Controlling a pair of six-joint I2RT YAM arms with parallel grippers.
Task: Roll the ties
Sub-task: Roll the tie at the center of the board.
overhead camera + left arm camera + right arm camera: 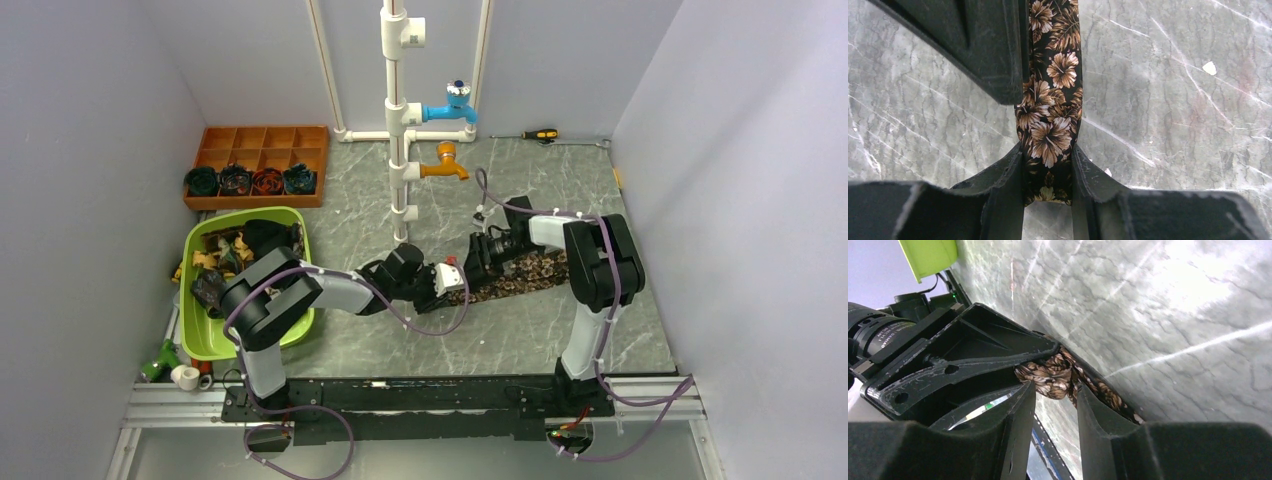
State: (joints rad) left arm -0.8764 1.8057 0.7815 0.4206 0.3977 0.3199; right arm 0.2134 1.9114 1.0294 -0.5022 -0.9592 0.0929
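Two narrow grips on one tie (1050,100): left gripper (1048,167), right gripper (1055,390). Advisable: keep it taut, edges aligned while winding.

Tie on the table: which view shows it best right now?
Left wrist: the tie fills the centre, its flower print sharp, held between the fingers. The top view shows its length, partly covered; the right wrist shows only a bunched bit.
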